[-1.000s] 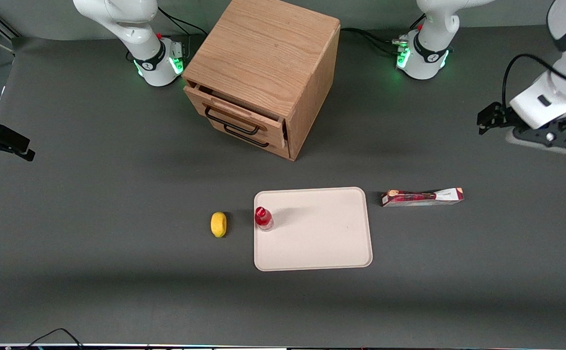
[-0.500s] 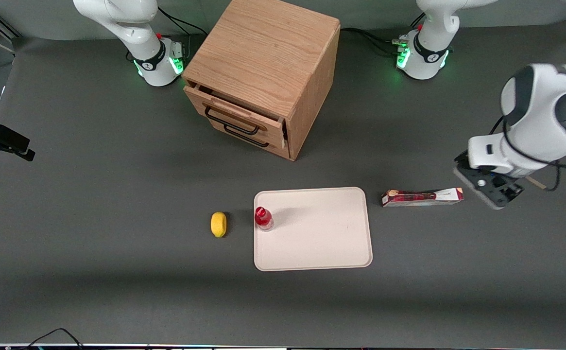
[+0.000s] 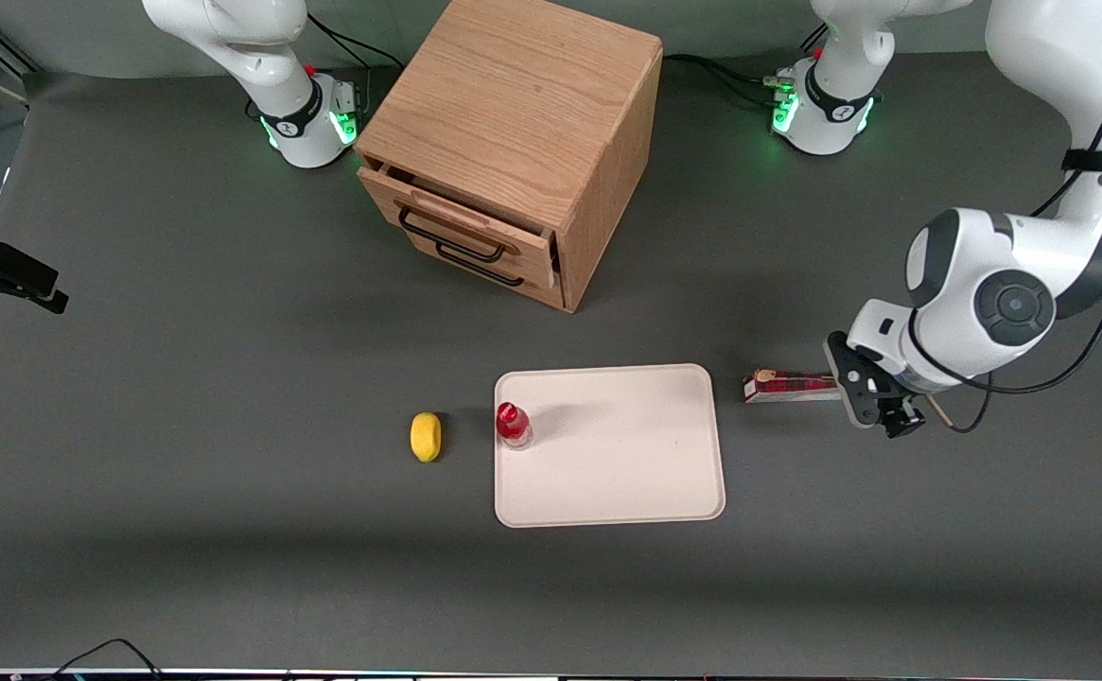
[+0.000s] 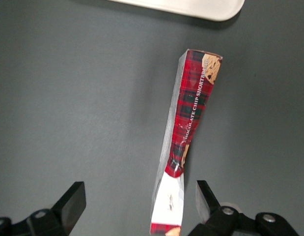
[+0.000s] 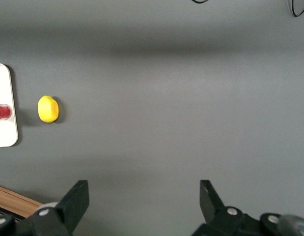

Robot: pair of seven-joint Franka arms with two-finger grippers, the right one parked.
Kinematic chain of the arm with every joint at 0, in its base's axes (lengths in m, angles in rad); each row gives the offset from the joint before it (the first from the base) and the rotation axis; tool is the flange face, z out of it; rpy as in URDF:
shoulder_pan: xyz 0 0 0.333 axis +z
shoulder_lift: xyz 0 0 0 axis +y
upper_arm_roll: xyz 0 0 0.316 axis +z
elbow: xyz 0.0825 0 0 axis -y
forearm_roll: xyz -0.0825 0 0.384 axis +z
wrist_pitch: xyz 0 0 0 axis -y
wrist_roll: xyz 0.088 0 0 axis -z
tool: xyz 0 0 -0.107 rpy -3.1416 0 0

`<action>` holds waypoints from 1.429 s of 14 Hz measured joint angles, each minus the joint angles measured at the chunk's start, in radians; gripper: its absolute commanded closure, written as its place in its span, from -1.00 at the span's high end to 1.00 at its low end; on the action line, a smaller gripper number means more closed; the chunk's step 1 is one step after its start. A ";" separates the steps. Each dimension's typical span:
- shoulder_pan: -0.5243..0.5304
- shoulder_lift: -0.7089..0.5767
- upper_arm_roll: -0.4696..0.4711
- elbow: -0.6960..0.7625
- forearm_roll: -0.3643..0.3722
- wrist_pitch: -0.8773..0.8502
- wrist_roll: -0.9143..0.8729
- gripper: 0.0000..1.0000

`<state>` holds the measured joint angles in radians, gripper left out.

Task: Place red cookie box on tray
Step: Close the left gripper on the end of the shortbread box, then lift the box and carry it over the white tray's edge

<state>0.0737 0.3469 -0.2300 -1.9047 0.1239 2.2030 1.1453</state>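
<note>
I am looking at a dark grey surface [image 3: 182, 530]. The left arm's end effector [image 3: 877, 402] is hanging over the white end of the red cookie box [image 3: 790, 387], toward the working arm's end of the surface. In the wrist view its two fingers [image 4: 72, 202] are standing wide apart with nothing between them but the box's white end, and neither finger is touching it. The red cookie box [image 4: 187, 137] is lying flat on the surface, just beside the tray [image 3: 636, 473] but not on it, with its long side pointing at the tray's short edge. A small red-capped bottle [image 3: 513, 425] is standing on the tray at the edge toward the parked arm. A yellow lemon [image 3: 426, 436] is lying on the surface near that edge. A wooden drawer cabinet [image 3: 522, 132] is sitting farther from the front camera than the tray.
</note>
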 measured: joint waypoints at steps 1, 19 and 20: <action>0.000 0.017 0.000 -0.001 0.001 0.012 0.014 1.00; 0.007 0.046 0.004 -0.206 -0.009 0.261 0.086 -1.00; 0.007 0.046 0.004 -0.206 -0.011 0.262 0.086 -1.00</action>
<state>0.0810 0.3927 -0.2263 -2.1109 0.1129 2.4651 1.2311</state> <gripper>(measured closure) 0.789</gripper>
